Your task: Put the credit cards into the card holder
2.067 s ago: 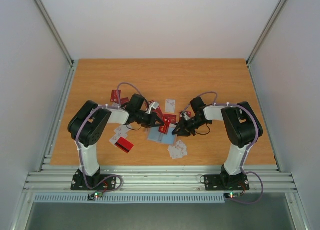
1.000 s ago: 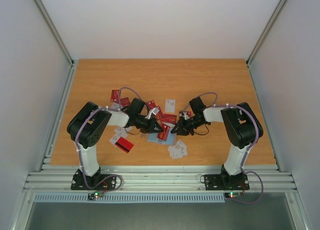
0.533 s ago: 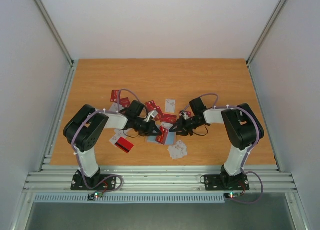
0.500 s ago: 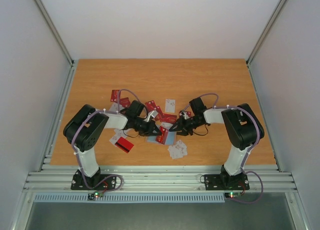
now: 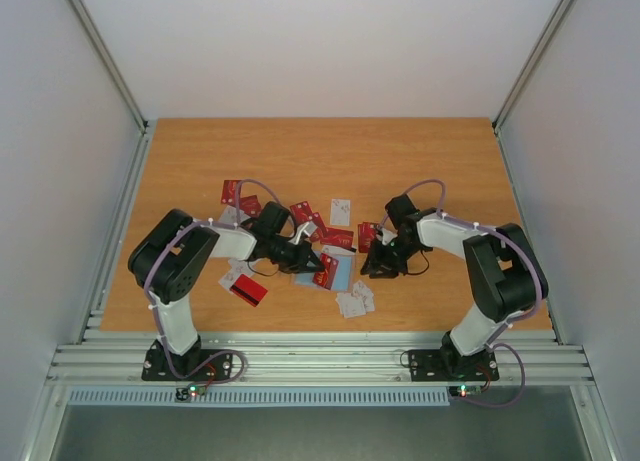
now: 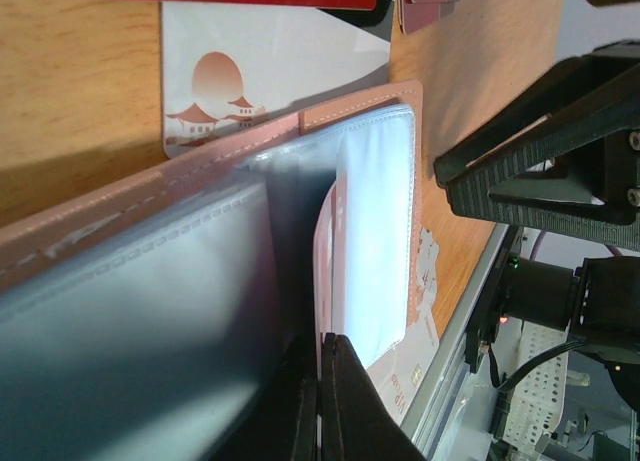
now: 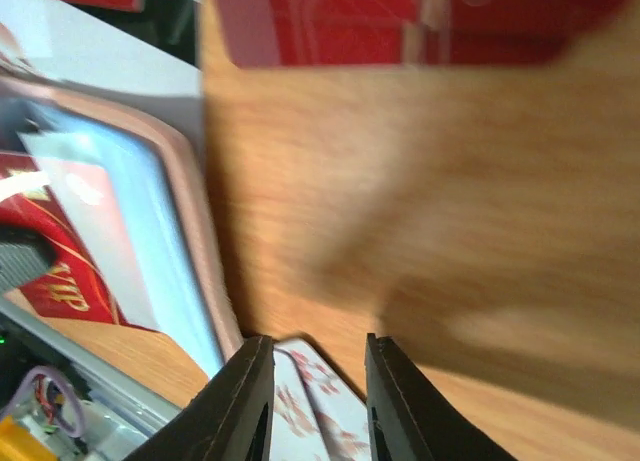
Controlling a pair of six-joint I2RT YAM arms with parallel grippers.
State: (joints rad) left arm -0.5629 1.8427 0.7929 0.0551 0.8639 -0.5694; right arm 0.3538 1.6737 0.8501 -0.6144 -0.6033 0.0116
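One red card pinched, card holder (image 5: 338,277) open

L pincer (image 6: 320,349) clenched on a red card at the holder, which lies spread on the surface (image 5: 440,171) btw both arms. R pincer (image 7: 315,346) released: jaws apart, nothing held, just beside holder's rim, above a white card (image 7: 322,413). Credit cards (image 5: 300,215) lie scattered around; one red card (image 5: 325,269) rests against the holder.

Open card holder (image 6: 380,231) amid scattered red and white credit cards (image 5: 247,291)

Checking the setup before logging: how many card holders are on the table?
1. The card holder lies open between the left gripper and the right gripper; another could be hidden beneath them.
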